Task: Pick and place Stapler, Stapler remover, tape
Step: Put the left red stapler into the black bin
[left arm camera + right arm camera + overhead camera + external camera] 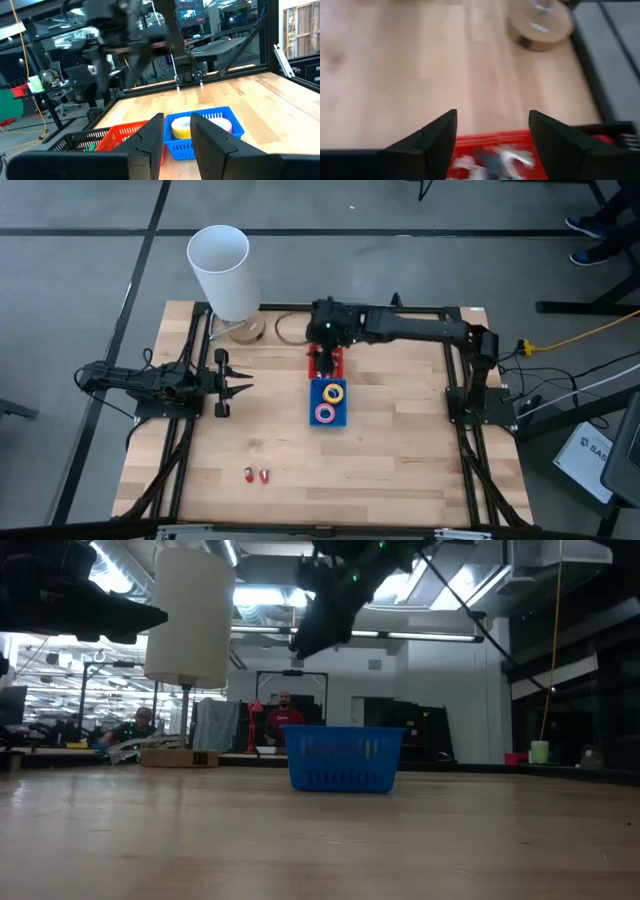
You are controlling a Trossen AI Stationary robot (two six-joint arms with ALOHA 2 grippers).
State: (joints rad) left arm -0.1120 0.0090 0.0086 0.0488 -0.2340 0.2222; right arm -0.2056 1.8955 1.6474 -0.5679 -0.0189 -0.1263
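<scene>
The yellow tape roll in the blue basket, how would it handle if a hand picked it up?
The yellow tape roll is a small ring, so probably light and fairly stiff. It lies flat in the blue basket; set on edge, it would likely roll.

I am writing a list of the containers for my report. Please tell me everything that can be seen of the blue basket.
The small blue plastic basket is rectangular, with slatted, mesh-like walls and an open top. It stands upright on the wooden table, near its middle. Inside lie a yellow tape ring and a pink tape ring. A red plastic basket stands directly next to it. No gripper touches it.
</scene>
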